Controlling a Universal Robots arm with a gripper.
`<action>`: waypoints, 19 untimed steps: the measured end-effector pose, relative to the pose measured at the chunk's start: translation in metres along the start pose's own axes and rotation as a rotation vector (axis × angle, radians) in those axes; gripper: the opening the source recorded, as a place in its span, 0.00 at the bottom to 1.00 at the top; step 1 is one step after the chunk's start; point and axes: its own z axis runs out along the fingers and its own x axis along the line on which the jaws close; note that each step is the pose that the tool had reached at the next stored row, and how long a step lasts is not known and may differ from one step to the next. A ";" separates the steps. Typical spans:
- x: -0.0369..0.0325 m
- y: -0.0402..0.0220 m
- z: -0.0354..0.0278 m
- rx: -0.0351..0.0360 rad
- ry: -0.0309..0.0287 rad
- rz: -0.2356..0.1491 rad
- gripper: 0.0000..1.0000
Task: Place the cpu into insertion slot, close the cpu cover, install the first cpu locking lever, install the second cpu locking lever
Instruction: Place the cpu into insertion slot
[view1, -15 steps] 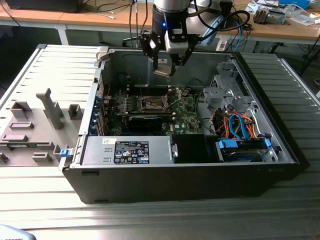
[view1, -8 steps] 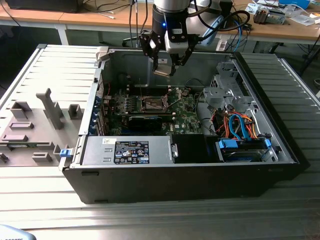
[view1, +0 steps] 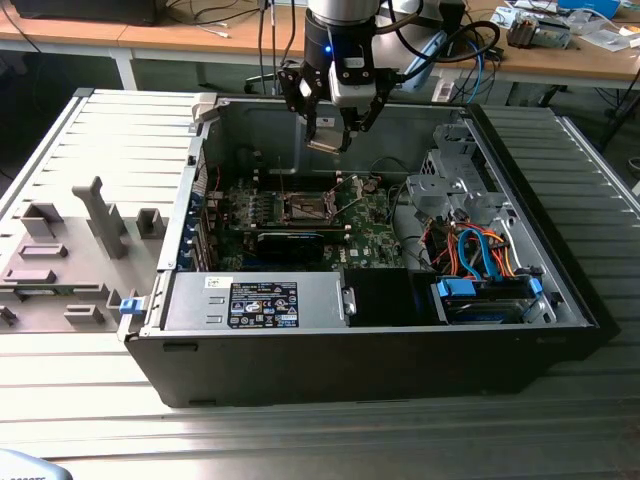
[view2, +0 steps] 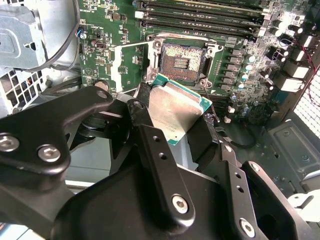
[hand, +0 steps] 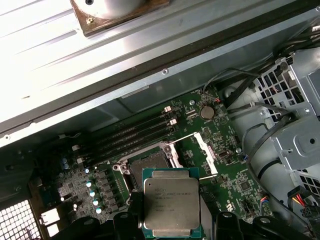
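My gripper hangs above the open computer case, shut on the cpu. In both wrist views the cpu shows its silvery top and green edge, clamped between the black fingers. It is held in the air above the green circuit board, apart from it. The insertion slot lies bare with its dark pin field exposed; in the first wrist view the insertion slot is partly hidden behind the chip. The cpu cover stands swung up beside the socket.
Memory slots run beside the socket. A long black card lies in front of it. A metal drive cage, blue and orange cables and a power supply crowd the case. A grey fixture tray sits at the exterior view's left.
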 end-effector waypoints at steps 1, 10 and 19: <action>0.0000 0.0000 0.0000 0.0000 0.0000 0.001 0.54; 0.0000 0.0000 0.0000 -0.0001 -0.0005 0.006 0.54; 0.0000 0.0000 0.0001 -0.0003 -0.0011 0.012 0.54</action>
